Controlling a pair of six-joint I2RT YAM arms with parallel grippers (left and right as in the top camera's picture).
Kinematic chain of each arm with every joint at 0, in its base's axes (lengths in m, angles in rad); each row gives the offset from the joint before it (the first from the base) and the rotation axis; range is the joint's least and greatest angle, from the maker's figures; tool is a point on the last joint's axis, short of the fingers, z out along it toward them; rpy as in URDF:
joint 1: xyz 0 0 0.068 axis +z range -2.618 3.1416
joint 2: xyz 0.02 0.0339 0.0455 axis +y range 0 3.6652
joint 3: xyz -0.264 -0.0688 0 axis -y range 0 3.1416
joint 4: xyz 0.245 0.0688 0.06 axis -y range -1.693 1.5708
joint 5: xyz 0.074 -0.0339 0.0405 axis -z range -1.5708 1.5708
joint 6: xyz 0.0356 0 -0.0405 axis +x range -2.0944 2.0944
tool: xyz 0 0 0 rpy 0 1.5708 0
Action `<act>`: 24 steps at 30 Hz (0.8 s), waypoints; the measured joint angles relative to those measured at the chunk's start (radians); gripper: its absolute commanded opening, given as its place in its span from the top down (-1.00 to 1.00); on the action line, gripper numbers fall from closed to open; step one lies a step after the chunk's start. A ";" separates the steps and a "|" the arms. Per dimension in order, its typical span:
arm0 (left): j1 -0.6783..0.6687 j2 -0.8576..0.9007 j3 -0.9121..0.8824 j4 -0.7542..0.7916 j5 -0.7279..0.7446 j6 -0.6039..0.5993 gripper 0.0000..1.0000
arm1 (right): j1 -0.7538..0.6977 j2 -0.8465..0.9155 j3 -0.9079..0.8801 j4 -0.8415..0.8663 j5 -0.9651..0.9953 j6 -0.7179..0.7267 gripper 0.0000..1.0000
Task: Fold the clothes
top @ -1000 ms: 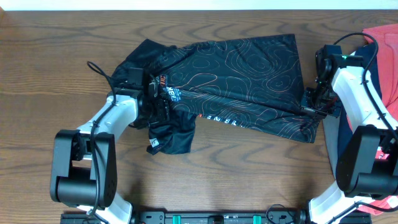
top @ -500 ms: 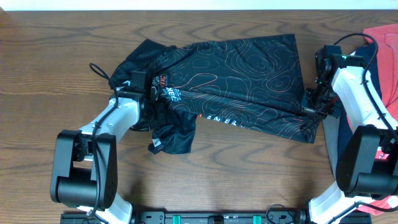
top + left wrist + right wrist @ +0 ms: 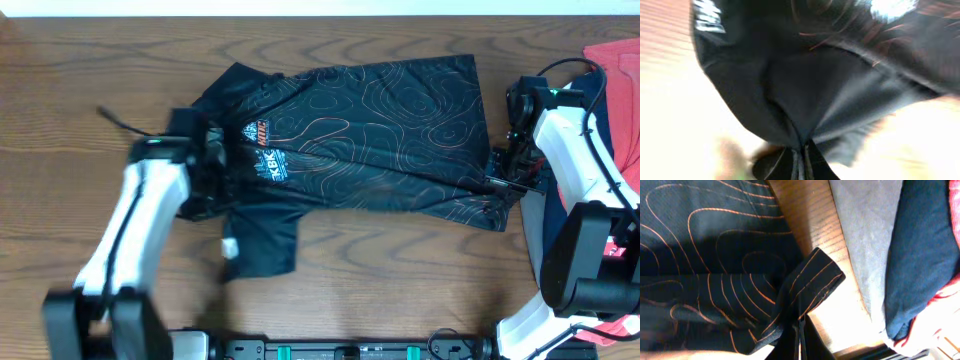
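The black jersey point(image 3: 380, 130) with orange-red contour lines lies spread across the middle of the table, white logos towards its left end. One sleeve point(image 3: 262, 240) hangs towards the front edge. My left gripper point(image 3: 212, 172) is shut on a pinch of the jersey's dark fabric point(image 3: 805, 100) at the left side; the left wrist view is blurred. At the garment's lower right corner point(image 3: 810, 280), my right gripper point(image 3: 497, 180) is shut on the hem, and its jaws point(image 3: 801, 330) stand together on the cloth just off the table's wood.
A pile of other garments lies at the right edge beside the right arm: a red shirt point(image 3: 620, 70), a navy one point(image 3: 925, 255) and a grey one point(image 3: 865, 240). Bare wooden table point(image 3: 400, 270) runs in front of the jersey and to its left.
My left gripper has shut on the jersey, and the arm has swung left and outward with it, pulling the bunched left side flatter and exposing the logos. The right arm has stayed put.
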 measured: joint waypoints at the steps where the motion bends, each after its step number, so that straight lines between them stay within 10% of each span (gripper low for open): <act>1: 0.021 -0.048 0.023 -0.031 0.010 0.010 0.88 | -0.005 -0.008 0.000 0.000 0.000 0.000 0.98; 24: 0.179 -0.506 0.057 -0.166 0.057 0.040 0.88 | -0.062 -0.349 0.000 -0.138 -0.007 -0.017 0.98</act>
